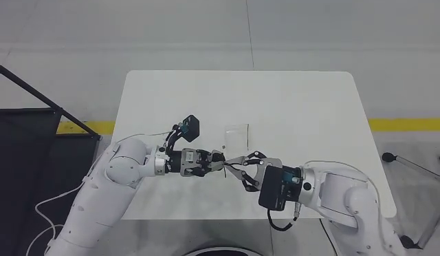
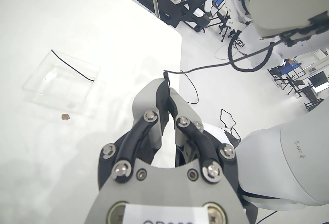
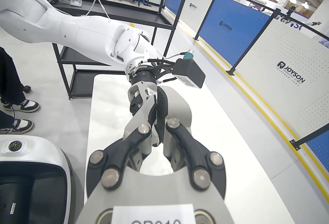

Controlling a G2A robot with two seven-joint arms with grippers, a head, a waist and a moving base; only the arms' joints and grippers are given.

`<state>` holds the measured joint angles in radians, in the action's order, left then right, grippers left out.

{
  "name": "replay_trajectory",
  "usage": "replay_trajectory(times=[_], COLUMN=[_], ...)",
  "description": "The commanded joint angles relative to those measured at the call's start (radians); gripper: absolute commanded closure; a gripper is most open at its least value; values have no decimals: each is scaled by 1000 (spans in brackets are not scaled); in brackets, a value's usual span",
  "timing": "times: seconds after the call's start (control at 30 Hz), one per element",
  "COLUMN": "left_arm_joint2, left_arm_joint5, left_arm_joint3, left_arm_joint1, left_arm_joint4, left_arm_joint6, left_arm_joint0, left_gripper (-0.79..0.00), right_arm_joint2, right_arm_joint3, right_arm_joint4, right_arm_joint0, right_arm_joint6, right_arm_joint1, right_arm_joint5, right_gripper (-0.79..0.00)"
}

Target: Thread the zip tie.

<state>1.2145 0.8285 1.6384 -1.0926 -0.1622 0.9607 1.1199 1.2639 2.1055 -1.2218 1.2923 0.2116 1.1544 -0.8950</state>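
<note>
- Two pincers meet tip to tip over the near middle of the counter (image 1: 309, 111), and I read them from the top view as almost touching.
- The left pincer (image 2: 166, 83) has its fingers pressed together. A short black end of the zip tie (image 2: 166, 75) sticks out past the tips, so it is clamped on that tie.
- From the top view, the left pincer (image 1: 219, 162) comes in from the left and is held level above the counter.
- The right pincer (image 3: 155, 104) also has its fingers closed, pad against pad. I cannot make out whether any of the tie sits between them.
- In the right wrist view, the left arm's fingers lie just beyond the right pincer's tips and point back at them.
- The right pincer (image 1: 229, 164) comes in from the right in the top view, in line with the left one.
- A clear shallow tray (image 2: 56, 104) rests flat on the counter, farther from the robot than the two pincers and near them but apart.
- A second zip tie (image 2: 70, 67), thin and black, lies slanted across one corner of that tray, resting on its rim.
- A small brown scrap (image 2: 65, 116) lies on the counter just outside the tray's left wall.
</note>
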Motion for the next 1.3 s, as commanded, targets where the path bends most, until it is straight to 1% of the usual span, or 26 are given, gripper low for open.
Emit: replay_trajectory(times=[0.0, 0.4, 0.73, 1.27], left_arm_joint2=[0, 0, 0, 0], left_arm_joint5=[0, 0, 0, 0], left_arm_joint3=[0, 0, 0, 0], left_arm_joint1=[0, 0, 0, 0], left_arm_joint4=[0, 0, 0, 0], left_arm_joint6=[0, 0, 0, 0], left_arm_joint0=[0, 0, 0, 0], left_gripper=[0, 0, 0, 0], right_arm_joint2=[-1, -11, -1, -16], right_arm_joint3=[-2, -7, 4, -15], right_arm_joint4=[2, 22, 22, 40], right_arm_joint0=[-2, -12, 1, -18], right_arm_joint6=[2, 10, -24, -4], right_arm_joint1=[-1, -10, -18, -27], right_arm_joint5=[-2, 0, 2, 16], right_gripper=[0, 0, 0, 0])
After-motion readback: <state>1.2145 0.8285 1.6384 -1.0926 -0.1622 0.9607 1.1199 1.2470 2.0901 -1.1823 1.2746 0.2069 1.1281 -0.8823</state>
